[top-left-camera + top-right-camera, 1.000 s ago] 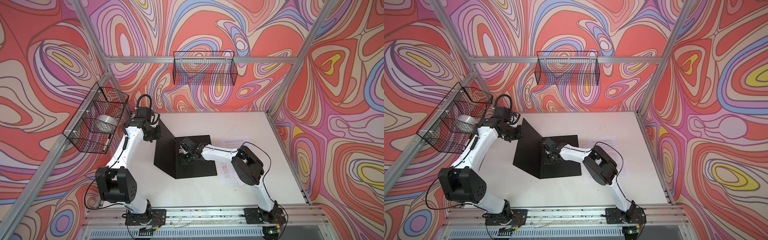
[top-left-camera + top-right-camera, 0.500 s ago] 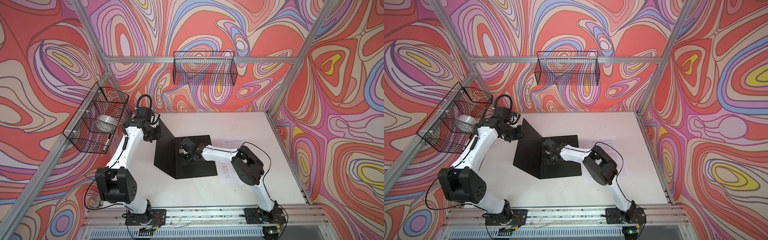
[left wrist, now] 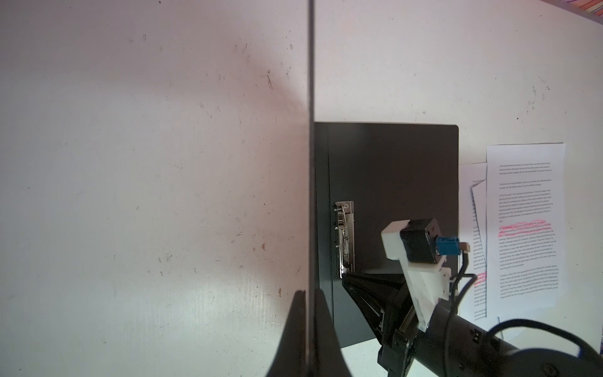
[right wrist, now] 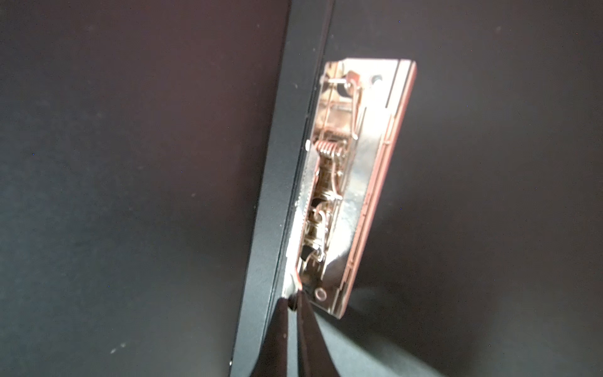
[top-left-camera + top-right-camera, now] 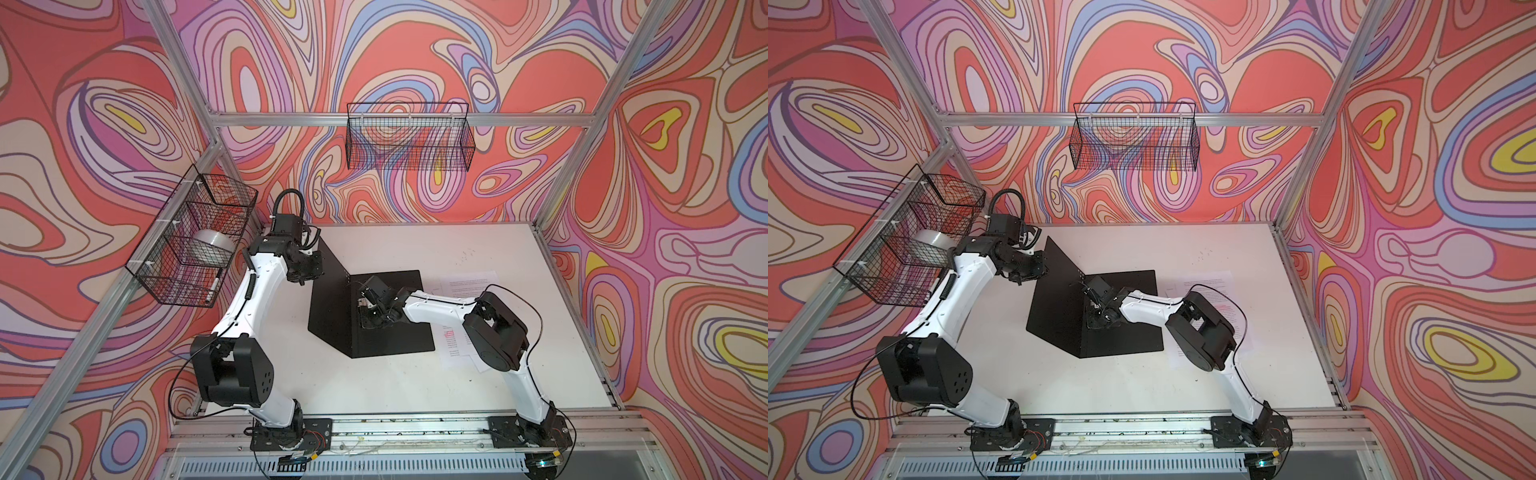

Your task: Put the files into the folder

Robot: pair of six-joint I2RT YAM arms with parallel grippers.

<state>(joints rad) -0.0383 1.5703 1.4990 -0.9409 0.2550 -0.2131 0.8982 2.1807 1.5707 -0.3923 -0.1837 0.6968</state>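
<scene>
- While the folder [image 5: 390, 336] lies open on the table [image 5: 415, 390] with its black inside facing up, its raised cover [image 5: 332, 303] stands steeply on the left side.
- Left gripper [image 3: 308, 295]: fingers clamped on the thin edge of the raised cover.
- Right gripper [image 4: 293, 298]: fingertips pressed together on the end tab of the metal clip [image 4: 355, 182], beside the spine.
- Files [image 3: 522, 228]: white printed sheets, some lines marked pink, flat on the table just right of the folder, partly beneath the right arm in both top views.
</scene>
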